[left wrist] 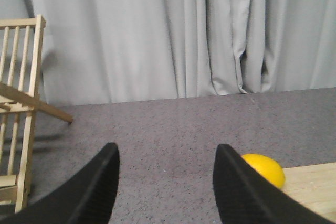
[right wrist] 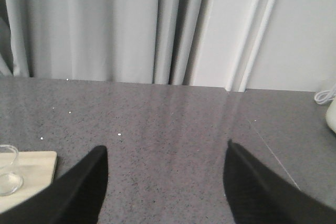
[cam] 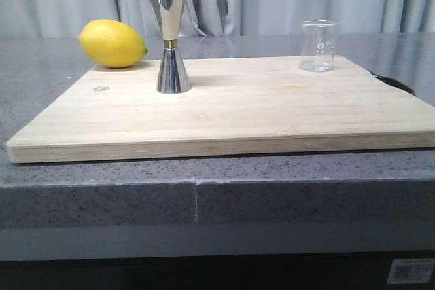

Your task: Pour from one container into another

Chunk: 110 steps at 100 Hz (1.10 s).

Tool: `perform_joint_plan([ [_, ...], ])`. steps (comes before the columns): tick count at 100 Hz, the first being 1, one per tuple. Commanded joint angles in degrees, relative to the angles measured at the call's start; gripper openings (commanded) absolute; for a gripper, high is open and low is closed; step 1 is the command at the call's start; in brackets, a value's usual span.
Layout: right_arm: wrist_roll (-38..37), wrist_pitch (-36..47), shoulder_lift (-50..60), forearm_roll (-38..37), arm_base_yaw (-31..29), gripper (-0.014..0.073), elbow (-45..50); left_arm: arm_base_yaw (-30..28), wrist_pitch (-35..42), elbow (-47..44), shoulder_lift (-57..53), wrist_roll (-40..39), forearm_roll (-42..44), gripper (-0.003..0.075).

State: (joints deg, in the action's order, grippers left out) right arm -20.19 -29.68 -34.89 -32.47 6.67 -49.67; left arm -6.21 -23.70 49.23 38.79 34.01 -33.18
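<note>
A: Nothing touched yet. The beaker point(cam: 319, 46) stands upright near the far right corner of the board point(cam: 231, 110), the jigger point(cam: 170, 37) upright toward the left, well apart from it.

B: Both arms sit off the board. Left gripper point(left wrist: 165, 182) has its jaws spread, empty, over bare counter point(left wrist: 173, 129) with the lemon point(left wrist: 263, 169) just beside one finger. Right gripper point(right wrist: 165, 187) is spread and empty too, beaker at its side.

A: My worry is that jigger: tall, narrow waist, small foot. One nudge from the beaker's lip could topple it.

B: And its mouth is small, so an off-centre tilt likely spills onto the wood. Glass could slip in a loose pinch, too.
</note>
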Motion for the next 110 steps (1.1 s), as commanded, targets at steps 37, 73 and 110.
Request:
perform_joint_plan([
  [37, 0.79, 11.24, 0.82, -3.2, -0.22, 0.0321, 9.29, -0.07, 23.7, -18.47, -5.3, -0.73, -2.44, 0.0322],
  [73, -2.83, 10.34, 0.82, -10.9, -0.22, 0.0286, 9.39, -0.07, 23.7, -20.1, -7.34, -0.31, -0.86, 0.0239],
  [110, -3.04, 13.45, 0.82, -4.68, -0.22, -0.0005, 9.55, -0.07, 23.7, -20.1, -7.34, -0.31, -2.2, 0.0207],
])
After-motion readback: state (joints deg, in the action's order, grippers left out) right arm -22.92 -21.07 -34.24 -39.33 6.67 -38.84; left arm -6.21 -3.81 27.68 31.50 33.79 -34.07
